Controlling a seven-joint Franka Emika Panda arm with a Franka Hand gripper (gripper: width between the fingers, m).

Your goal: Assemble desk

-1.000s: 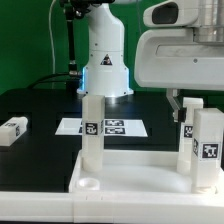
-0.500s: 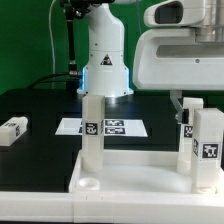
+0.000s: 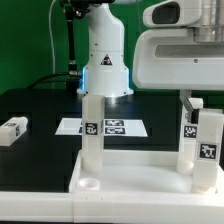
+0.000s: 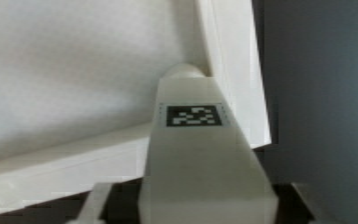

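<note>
Count on inspection: one tabletop (image 3: 140, 175); four legs (each tagged): first leg (image 3: 92, 130) upright at its nine o'clock, second leg (image 3: 187, 135) and third leg (image 3: 209, 152) upright at three o'clock, fourth leg (image 3: 12, 130) lying loose at ten o'clock; one marker board (image 3: 112, 127).

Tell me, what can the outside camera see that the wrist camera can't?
Only the exterior view shows the robot's base, the marker board, a loose leg lying flat, and an upright leg at the exterior view's left. Only the wrist view shows a tagged leg up close, sitting between the fingers of the gripper. Both show the white tabletop and, it seems, that same tagged leg.
</note>
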